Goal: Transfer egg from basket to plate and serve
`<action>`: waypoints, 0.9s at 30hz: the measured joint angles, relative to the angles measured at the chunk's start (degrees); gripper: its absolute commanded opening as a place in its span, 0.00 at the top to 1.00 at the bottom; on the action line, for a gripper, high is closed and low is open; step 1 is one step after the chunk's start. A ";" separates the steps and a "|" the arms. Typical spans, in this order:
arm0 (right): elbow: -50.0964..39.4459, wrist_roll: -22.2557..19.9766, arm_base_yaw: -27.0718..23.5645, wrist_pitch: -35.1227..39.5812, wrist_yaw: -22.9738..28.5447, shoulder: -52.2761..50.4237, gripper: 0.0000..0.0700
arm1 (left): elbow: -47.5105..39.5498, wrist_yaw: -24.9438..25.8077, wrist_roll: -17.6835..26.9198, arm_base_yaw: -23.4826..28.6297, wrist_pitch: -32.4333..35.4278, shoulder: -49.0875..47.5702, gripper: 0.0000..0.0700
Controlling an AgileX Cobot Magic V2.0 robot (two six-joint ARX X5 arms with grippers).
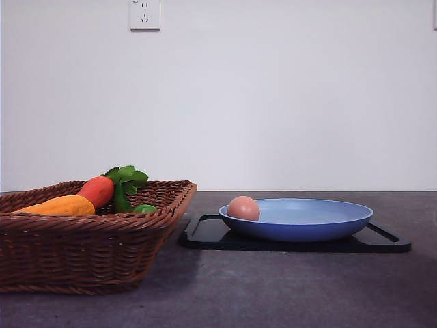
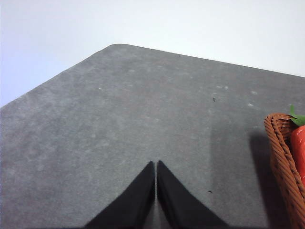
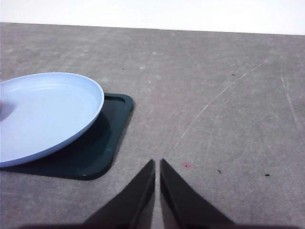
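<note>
I see the egg [image 1: 243,208] sitting in the blue plate [image 1: 321,225] on the black tray [image 1: 205,232], right of the basket [image 1: 89,253]. Left gripper [image 2: 156,164] and right gripper [image 3: 157,163] both closed, empty, over bare table [image 1: 287,294].

Basket [image 1: 82,239] cut by the front view's left edge and reduced to a rim corner [image 2: 283,162] in the left wrist view; plate [image 3: 43,114] cut off in the right wrist view, its egg a blur at the edge [image 3: 2,109]; tray [image 1: 205,232] mostly hidden beneath plate.
</note>
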 measured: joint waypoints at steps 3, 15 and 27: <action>0.00 0.00 0.00 0.00 0.00 0.00 1.00 | 0.00 0.00 0.00 0.00 0.00 0.00 1.00; 0.00 0.00 0.00 0.00 0.00 0.00 1.00 | 0.00 0.00 0.00 0.00 0.00 0.00 1.00; 0.00 0.00 0.00 0.00 0.00 0.00 1.00 | 0.00 0.00 0.00 0.00 0.00 0.00 1.00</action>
